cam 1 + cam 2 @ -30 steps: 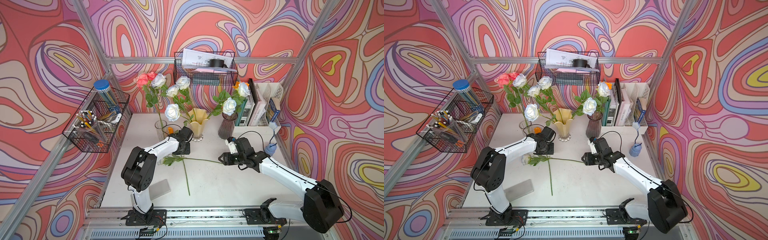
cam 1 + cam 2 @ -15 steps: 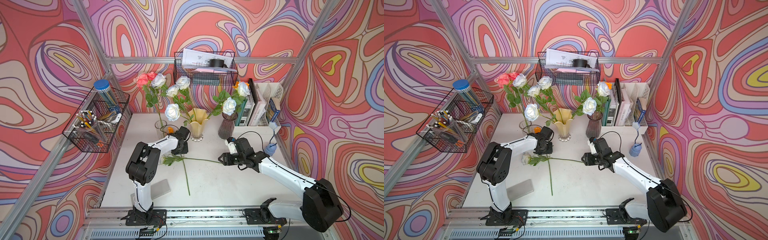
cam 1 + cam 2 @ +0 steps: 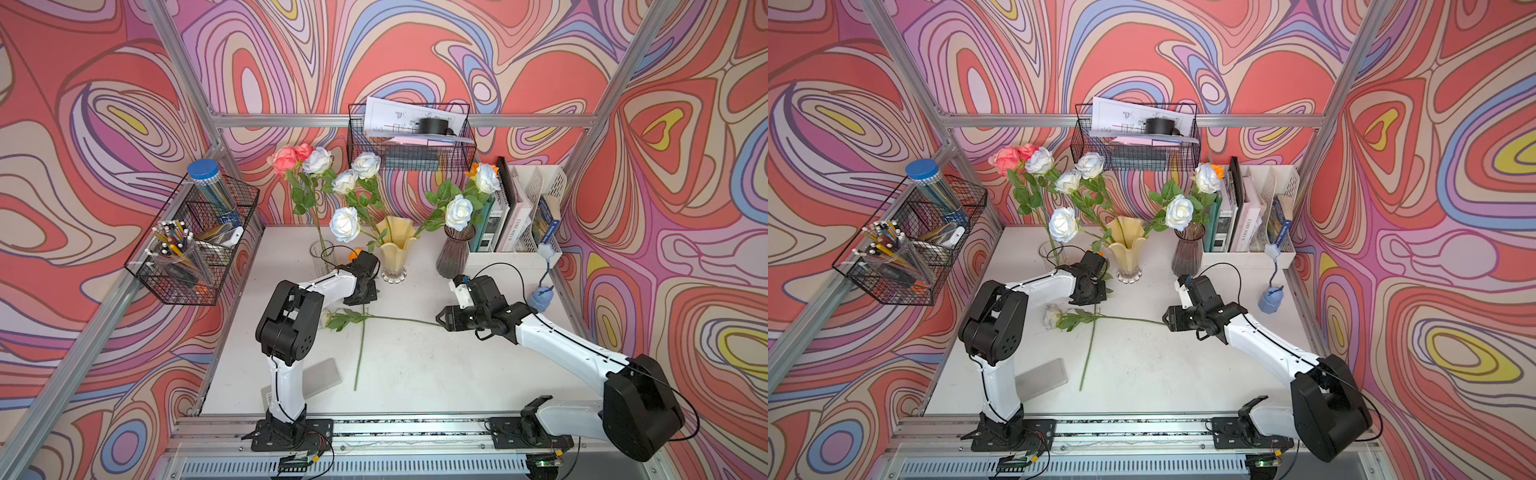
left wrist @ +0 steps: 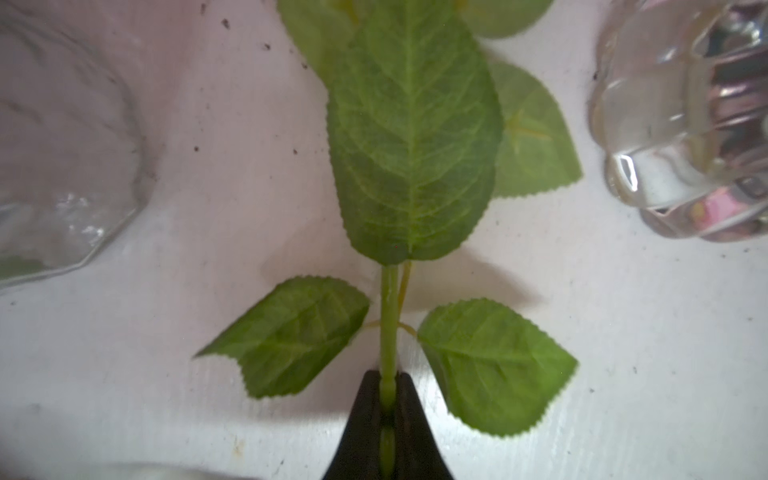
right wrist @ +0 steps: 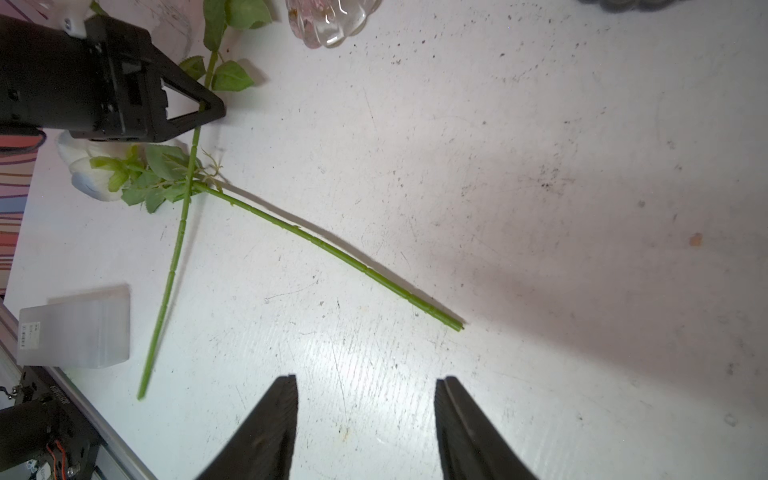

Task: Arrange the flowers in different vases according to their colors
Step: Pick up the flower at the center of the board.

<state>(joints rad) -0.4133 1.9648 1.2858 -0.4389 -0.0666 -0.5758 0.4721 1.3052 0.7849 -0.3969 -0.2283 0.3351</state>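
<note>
While the left gripper (image 4: 387,384) presses its jaws together on the green stem (image 4: 389,316) of a loose flower, we see the pinch plainly in the left wrist view, right by a pair of small leaves. In both top views this gripper sits near the centre of the frame, low over the table (image 3: 415,374), between the clear ribbed vase (image 3: 322,255) and the creamy yellow vase (image 3: 392,253). From there the pinched stem runs toward the lower middle of the frame. A patch of orange (image 3: 354,253) shows just behind the gripper, mostly hidden by the arm.

We find a second loose flower, a white rose (image 3: 1052,315), lying left of centre on the table. Its long stem (image 3: 399,320) crosses the pinched stem and reaches rightward, ending just in front of the right gripper (image 3: 441,322). That gripper hovers low, right of centre, jaws spread and holding nothing. In the right wrist view its fingers (image 5: 270,424) stand apart, and the cut end of the stem is near them but not touching.

Along the upper middle we see the three vases in a row, the smoky purple vase (image 3: 453,257) rightmost. Pink roses (image 3: 286,160) rise above the clear one. White roses (image 3: 345,223) spread above the yellow one. The purple one holds white heads (image 3: 459,212), with an orange head (image 3: 473,168) tucked behind them.
</note>
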